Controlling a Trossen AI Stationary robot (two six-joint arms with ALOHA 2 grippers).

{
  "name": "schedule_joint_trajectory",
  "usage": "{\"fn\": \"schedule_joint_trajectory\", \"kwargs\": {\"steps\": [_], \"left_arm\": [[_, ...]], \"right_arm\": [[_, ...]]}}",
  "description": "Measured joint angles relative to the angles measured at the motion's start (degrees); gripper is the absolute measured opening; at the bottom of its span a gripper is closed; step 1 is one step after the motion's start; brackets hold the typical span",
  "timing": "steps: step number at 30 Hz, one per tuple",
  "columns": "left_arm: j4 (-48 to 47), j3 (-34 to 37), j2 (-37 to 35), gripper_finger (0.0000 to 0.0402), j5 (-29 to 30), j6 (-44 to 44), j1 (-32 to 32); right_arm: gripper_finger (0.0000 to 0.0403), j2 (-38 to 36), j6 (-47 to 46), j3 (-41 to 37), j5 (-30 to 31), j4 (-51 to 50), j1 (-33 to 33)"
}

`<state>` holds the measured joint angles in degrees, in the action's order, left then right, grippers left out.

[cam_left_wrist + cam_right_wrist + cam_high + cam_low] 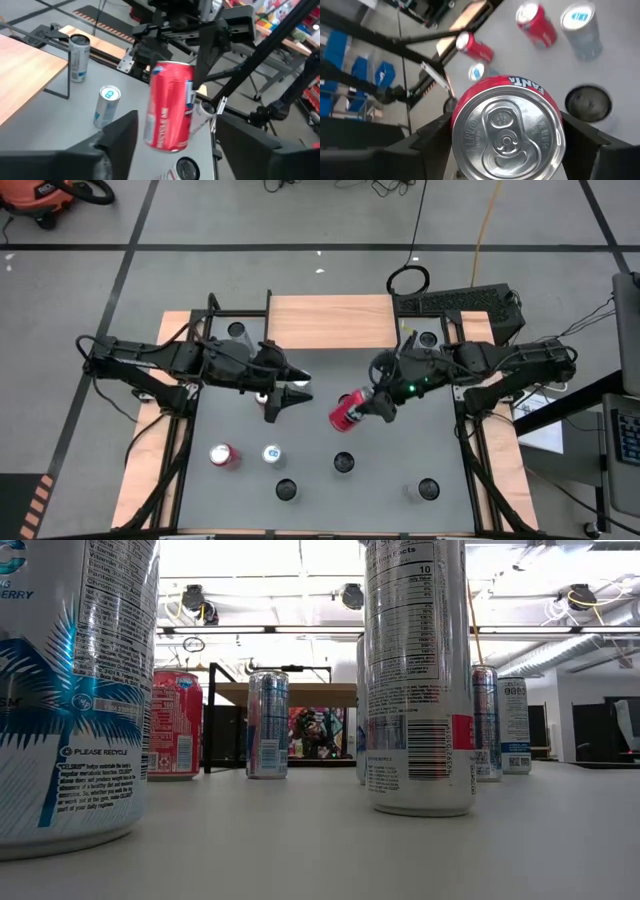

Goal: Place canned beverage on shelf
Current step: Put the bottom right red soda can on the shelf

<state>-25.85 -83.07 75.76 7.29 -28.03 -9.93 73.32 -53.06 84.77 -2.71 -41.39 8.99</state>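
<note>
My right gripper (pixel 372 404) is shut on a red canned beverage (pixel 347 411) over the middle of the grey table. The can also shows in the left wrist view (pixel 170 105) and the right wrist view (pixel 507 132), where its silver top faces the camera. My left gripper (pixel 297 385) is open and empty just to the can's left, its fingers pointing at the can. The shelf (pixel 330 320), a light-brown wooden top on thin black legs, stands at the table's far edge, beyond both grippers. My right gripper pinches the red can's side wall (pixel 460 145) between its two fingers. The fingers (pixel 202 55) come from above, slanting down, and lie along the can, its top toward the wrist. The can is strongly tilted and looks lifted clear of the table.
Several cans stand on the near half of the table: a red one (pixel 222 455), a silver-blue one (pixel 272 453) and dark-topped ones (pixel 343 463) (pixel 428 490). Two more cans (pixel 237 330) (pixel 428 338) stand at either end of the shelf.
</note>
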Motion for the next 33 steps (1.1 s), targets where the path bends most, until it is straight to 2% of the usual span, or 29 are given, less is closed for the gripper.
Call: {"fn": "schedule_joint_trajectory", "kwargs": {"steps": [5,9,13,17,23,33], "left_arm": [[2.8,0.1,1.9,0.0326,0.4,-0.1,-0.3],[5.3,0.0,4.1,0.0345,0.3,0.3,-0.4],[5.8,0.0,6.4,0.0348,0.4,0.5,-0.3],[5.8,0.0,7.9,0.0348,4.0,1.8,-0.3],[5.8,0.0,10.0,0.0348,6.7,1.8,1.1],[5.7,0.0,12.8,0.0345,4.5,1.4,3.6]], "right_arm": [[0.0261,0.0,1.1,0.0,-1.0,2.1,-3.7],[0.0261,0.0,1.6,0.0,-4.7,4.8,-6.7],[0.0261,0.0,1.7,0.0,-8.0,6.5,-9.1],[0.0261,0.0,1.7,0.0,-10.9,7.3,-11.2],[0.0261,0.0,2.0,0.0,-11.4,7.5,-13.3],[0.0261,0.0,3.2,0.0,-12.7,8.7,-15.4]]}}
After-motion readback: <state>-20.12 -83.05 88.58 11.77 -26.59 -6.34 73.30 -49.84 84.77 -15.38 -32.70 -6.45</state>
